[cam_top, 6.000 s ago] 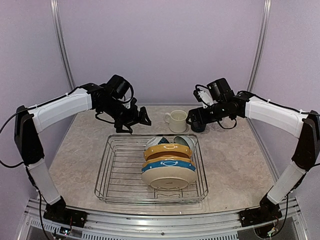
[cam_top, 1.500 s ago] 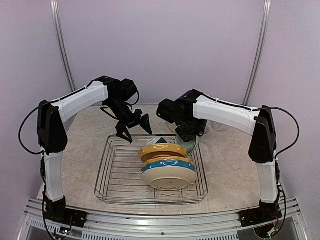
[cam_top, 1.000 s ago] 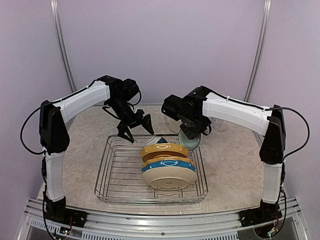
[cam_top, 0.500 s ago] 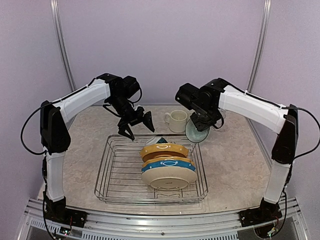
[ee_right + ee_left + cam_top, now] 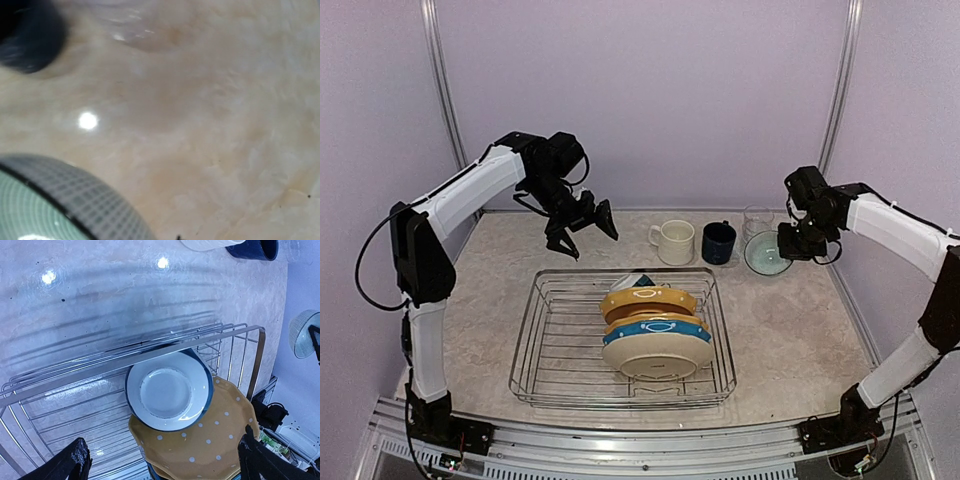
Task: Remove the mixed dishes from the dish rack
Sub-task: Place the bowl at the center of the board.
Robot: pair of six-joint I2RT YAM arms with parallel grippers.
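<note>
Marbled beige bench (image 5: pixel 790 320), lilac walls.

Top view: wire dish rack (image 5: pixel 523 345) sat at centre, holding a mustard plate (image 5: pixel 650 300), a blue-rimmed plate (image 5: pixel 655 328) and a cream plate (image 5: pixel 658 358) leaning together, with a teal-rimmed bowl (image 5: pixel 635 282) behind them. A cream mug (image 5: pixel 673 242), navy mug (image 5: pixel 719 243) and glass tumbler (image 5: pixel 757 220) stood on the bench beyond the rack. The right pincer (image 5: pixel 790 243) was clamped on the rim of a green bowl (image 5: pixel 765 256) right of the navy mug; contact with the bench could not be told. The left pincer (image 5: pixel 582 225) hung beyond the rack's far left corner, jaws wide apart, empty.

Left wrist view: the teal-rimmed bowl sat between the rack's far wall and the dotted mustard plate, touching the plate.

Right wrist view: the green bowl's gridded rim showed at lower left over bare bench; fingers were out of sight.
</note>
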